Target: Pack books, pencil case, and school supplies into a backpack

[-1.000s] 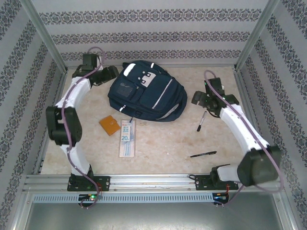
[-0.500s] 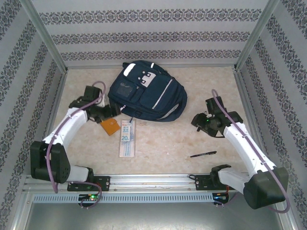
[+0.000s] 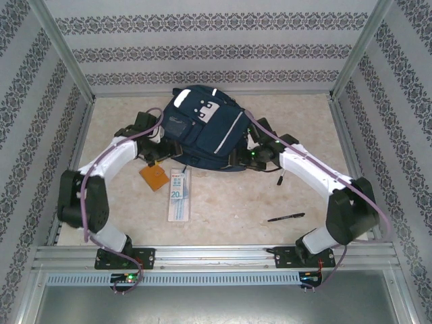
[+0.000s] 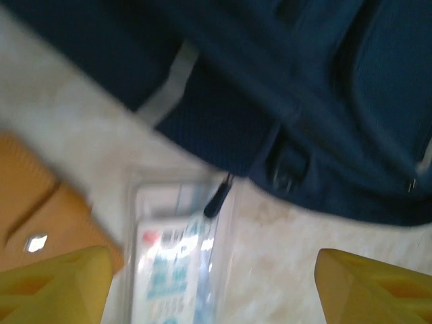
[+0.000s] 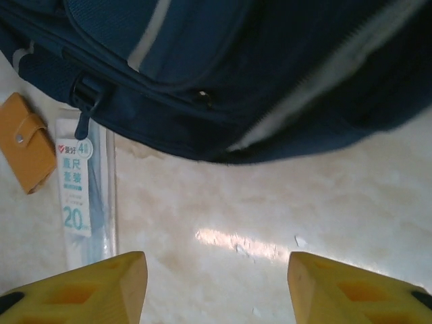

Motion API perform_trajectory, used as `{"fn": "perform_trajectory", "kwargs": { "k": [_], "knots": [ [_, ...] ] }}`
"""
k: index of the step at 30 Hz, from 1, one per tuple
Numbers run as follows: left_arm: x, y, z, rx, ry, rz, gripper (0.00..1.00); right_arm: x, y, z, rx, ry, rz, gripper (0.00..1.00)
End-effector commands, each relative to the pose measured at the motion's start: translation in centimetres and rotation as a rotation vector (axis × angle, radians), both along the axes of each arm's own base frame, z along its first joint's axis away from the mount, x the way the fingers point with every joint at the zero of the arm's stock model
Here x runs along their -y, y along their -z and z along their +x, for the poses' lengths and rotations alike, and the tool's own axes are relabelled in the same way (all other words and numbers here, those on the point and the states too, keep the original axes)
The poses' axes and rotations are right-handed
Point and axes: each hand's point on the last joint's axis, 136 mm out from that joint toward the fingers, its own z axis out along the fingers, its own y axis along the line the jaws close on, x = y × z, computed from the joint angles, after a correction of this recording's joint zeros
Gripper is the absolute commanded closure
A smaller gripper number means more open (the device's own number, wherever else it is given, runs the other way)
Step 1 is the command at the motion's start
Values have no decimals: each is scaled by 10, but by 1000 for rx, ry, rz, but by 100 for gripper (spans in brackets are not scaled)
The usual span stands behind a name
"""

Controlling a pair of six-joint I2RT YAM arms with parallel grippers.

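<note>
Black pen [image 3: 286,217] lies nearest, right; ruler set [image 3: 179,194] and orange piece [image 3: 154,177] lie left, just before the backpack [image 3: 202,131]. Left gripper [image 4: 212,283] and right gripper [image 5: 212,277], both released, empty, flank its near edge. Probably opening it is in hand: next, pinch a zipper pull [image 5: 82,121].
</note>
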Motion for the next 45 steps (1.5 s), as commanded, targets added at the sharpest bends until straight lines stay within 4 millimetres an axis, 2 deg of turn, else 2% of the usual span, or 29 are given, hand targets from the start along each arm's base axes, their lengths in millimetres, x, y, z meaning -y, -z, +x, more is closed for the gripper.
{"fn": "perform_trajectory", "kwargs": {
  "k": [1,3,6,11,13,15,17,18,20,23,29,34,38,45],
  "knots": [
    [6,14,26,-25,-92,-20,21,5,3,21,46,98,-74,39],
    [6,28,33,-71,-128,-15,21,-3,2,22,71,104,-54,38],
    [3,52,39,-132,-168,12,21,-34,-10,22,157,-7,15,38],
    [10,69,50,-154,-176,48,21,-45,-17,17,243,-79,-29,40],
    [13,75,54,-149,-173,65,26,-48,-16,16,257,-91,-28,42],
    [16,82,58,-153,-173,66,38,-51,-16,14,279,-110,-35,43],
    [21,83,61,-154,-165,65,61,-60,-18,11,303,-155,-47,45],
    [22,81,62,-151,-160,65,68,-64,-18,9,313,-182,-54,45],
    [28,69,64,-132,-136,48,83,-72,-15,3,326,-237,-74,45],
    [38,46,63,-116,-107,9,99,-83,-11,-5,321,-272,-78,45],
    [64,11,52,-164,-112,-121,100,-121,0,-13,254,-233,-3,46],
    [90,2,46,-203,-96,-229,99,-149,13,10,307,-77,25,46],
    [97,5,44,-212,-86,-243,99,-145,35,29,337,93,-57,46],
    [108,6,35,-242,-66,-285,99,-135,61,44,403,161,-223,48]
  ]
}}
